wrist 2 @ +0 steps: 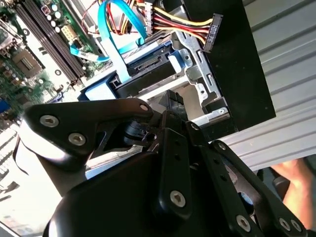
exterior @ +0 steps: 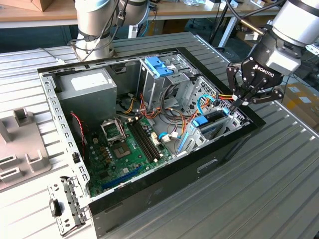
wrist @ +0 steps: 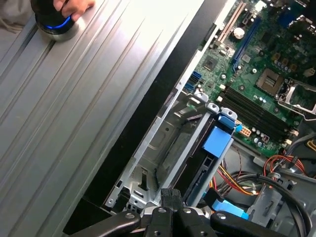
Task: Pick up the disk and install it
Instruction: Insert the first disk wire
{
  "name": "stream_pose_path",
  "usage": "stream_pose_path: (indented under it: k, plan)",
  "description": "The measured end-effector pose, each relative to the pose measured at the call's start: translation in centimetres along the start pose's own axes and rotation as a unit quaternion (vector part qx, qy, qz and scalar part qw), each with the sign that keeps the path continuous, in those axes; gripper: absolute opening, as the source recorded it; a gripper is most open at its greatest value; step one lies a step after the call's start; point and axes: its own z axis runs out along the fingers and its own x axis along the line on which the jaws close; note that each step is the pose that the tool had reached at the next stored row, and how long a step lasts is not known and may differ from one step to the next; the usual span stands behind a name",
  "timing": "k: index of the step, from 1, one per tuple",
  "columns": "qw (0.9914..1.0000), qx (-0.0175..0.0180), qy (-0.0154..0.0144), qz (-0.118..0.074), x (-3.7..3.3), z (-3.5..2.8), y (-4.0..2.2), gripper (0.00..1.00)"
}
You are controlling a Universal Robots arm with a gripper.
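gripper (exterior: 242, 99) hung at the corner of the open computer case (exterior: 234, 144) on the exterior view's right, its black fingers drawn together to a point over the drive bay; nothing could be seen held between them, though the very tips blurred against the cables behind. the disk (exterior: 215, 123) sat on edge in the grey metal cage (exterior: 202, 137) just below and beside the fingertips, its blue plastic bracket (exterior: 200, 121) showing at one end. most of the drive's body was hidden by the cage walls, and its label could not be made out. whether the fingers touched the drive or hovered just above it could not be told.

in the first wrist view the blue bracket (wrist: 217, 141) stood at the far end of the dark drive slot, with an open cage bay (wrist: 165, 148) beside it and the closed fingertips (wrist: 171, 197) in view at the bottom of the frame. in the second wrist view the gripper's black linkage (wrist 2: 163, 163) covered much of the bay; a light-blue flat cable (wrist 2: 114, 49) and a bundle of red, yellow and black power wires (wrist 2: 182, 20) lay over the cage.

further out lay the green motherboard (exterior: 127, 149), the grey power-supply box (exterior: 89, 84), and the ribbed metal table (exterior: 279, 189). a person's hand (wrist: 74, 7) rested on a round device (wrist: 55, 27) with a blue ring on that table.
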Motion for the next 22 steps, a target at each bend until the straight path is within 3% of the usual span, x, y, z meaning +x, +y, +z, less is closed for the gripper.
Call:
stream_pose_path:
  k: [4, 9, 11, 14, 16, 17, 18, 22]
  plan:
    - [0.99963, -0.0013, 0.0018, -0.027, 0.00, 0.00, 0.00, 0.11]
    - [0.99772, -0.0033, 0.0045, -0.067, 0.00, 0.00, 0.00, 0.11]
    - [0.99633, -0.0042, 0.0057, -0.085, 0.00, 0.00, 0.00, 0.11]
    - [0.99348, -0.0056, 0.0076, -0.114, 0.00, 0.00, 0.00, 0.11]
    - [0.99120, -0.0065, 0.0088, -0.132, 0.00, 0.00, 0.00, 0.11]
    - [0.98924, -0.0072, 0.0098, -0.146, 0.00, 0.00, 0.00, 0.11]
    - [0.98833, -0.0075, 0.0102, -0.152, 0.01, 0.00, 0.00, 0.11]
    - [0.98816, -0.0072, 0.0103, -0.153, 0.00, 0.00, 0.00, 0.11]
